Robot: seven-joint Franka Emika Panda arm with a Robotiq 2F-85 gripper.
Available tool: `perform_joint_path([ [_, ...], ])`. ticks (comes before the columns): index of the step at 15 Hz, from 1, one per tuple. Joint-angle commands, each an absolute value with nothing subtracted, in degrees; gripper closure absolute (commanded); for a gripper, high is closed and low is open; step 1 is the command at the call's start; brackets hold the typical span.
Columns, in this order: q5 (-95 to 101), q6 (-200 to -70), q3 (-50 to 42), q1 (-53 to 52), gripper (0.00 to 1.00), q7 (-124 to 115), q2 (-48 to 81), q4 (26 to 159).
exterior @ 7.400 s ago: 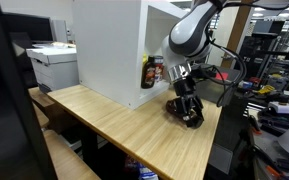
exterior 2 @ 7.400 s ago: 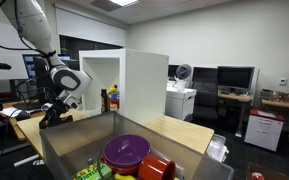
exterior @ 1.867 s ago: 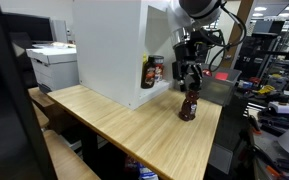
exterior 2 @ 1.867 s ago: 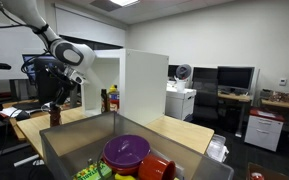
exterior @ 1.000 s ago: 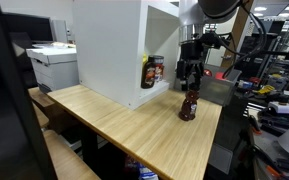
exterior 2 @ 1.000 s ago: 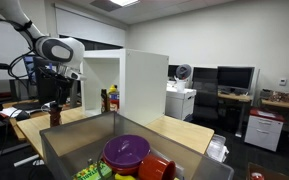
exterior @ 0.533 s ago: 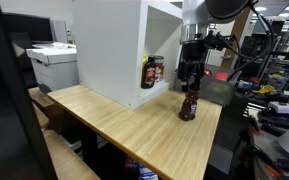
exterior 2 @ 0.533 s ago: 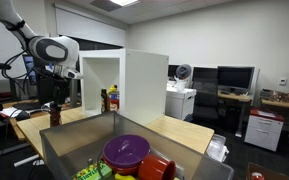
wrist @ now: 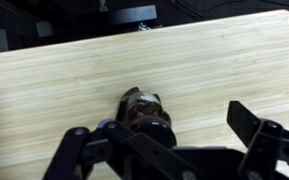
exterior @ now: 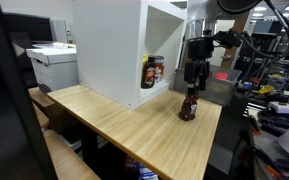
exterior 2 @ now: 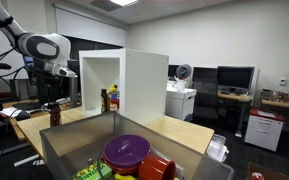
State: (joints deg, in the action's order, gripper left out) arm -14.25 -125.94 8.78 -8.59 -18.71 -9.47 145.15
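A dark brown bottle stands upright on the wooden table, near its edge, and shows as well as a small dark bottle in the exterior view from the far side. My gripper hangs straight above it, open, with a gap between fingertips and bottle cap. In the wrist view the bottle is seen from above, below the left side of the gripper, whose fingers hold nothing.
A white open-fronted cabinet stands on the table; bottles sit on its lower shelf, also seen as bottles. A grey bin with a purple bowl is in the foreground. Desks, monitors and a printer surround.
The gripper has risen straight up from the bottle, still open. The bottle, which lay on its side, now stands upright.
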Motion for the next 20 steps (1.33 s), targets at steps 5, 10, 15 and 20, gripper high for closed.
perform_joint_path([
  [5, -14.65, -124.46, 9.01, -8.5, 0.0, -18.62, -9.61, 145.07],
  [10, -12.48, -126.36, 9.75, -8.55, 0.0, -20.2, -9.77, 145.95],
  [15, -9.01, -128.39, 10.76, -8.64, 0.0, -22.07, -10.01, 147.05],
  [20, -8.58, -128.03, 11.29, -8.63, 0.0, -23.27, -10.38, 147.85],
])
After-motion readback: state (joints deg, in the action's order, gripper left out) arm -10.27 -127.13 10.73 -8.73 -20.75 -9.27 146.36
